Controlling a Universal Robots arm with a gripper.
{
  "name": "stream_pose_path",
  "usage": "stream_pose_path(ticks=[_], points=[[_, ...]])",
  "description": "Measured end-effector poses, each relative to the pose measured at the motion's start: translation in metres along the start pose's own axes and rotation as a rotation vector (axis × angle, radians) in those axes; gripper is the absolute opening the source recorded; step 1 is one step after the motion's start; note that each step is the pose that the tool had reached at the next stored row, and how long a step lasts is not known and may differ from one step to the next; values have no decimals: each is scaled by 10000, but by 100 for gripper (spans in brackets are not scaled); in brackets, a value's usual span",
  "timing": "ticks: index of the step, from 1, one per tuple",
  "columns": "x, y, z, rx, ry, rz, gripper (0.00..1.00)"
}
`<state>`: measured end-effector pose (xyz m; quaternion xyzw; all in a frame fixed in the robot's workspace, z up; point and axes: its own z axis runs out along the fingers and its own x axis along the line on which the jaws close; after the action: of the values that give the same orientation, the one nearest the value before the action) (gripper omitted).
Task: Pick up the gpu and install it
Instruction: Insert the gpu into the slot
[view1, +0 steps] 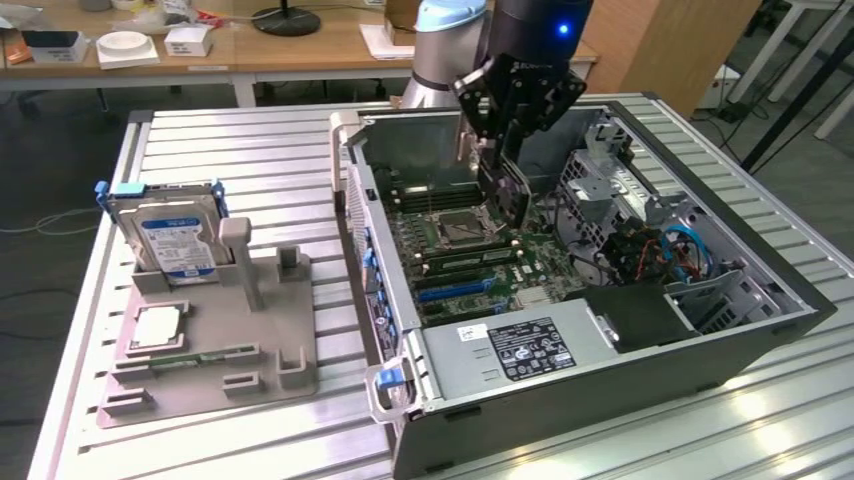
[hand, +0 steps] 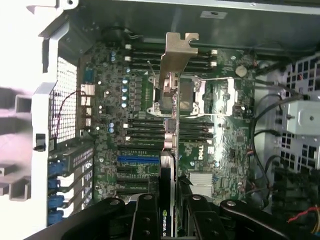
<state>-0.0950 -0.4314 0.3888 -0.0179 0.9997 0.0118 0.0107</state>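
- "NVIDIA" stood in white letters on the gpu (hand: 171, 135), at its dark end away from the metal bracket; the letters after it could not be read.
- "DELL" was printed in white on the motherboard (hand: 220, 150), just beside the gpu.
- The power supply (view1: 534, 345), near in the scene, carried a black label whose white print was illegible.
- The hard drive (view1: 171, 240), at the exterior view's left, bore a blue label, also illegible.

gripper (view1: 501, 165): we see it clamped on the gpu (view1: 510, 200), over the open computer case (view1: 601, 398)
gpu: on edge, above the motherboard
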Motion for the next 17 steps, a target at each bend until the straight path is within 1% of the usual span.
stream_pose_path(ticks=[8,13,17], points=[[1,-2,72,-30,34,-1450,26],[2,-2,99,-51,55,-2363,26],[-1,-3,113,-70,68,-2981,26]])
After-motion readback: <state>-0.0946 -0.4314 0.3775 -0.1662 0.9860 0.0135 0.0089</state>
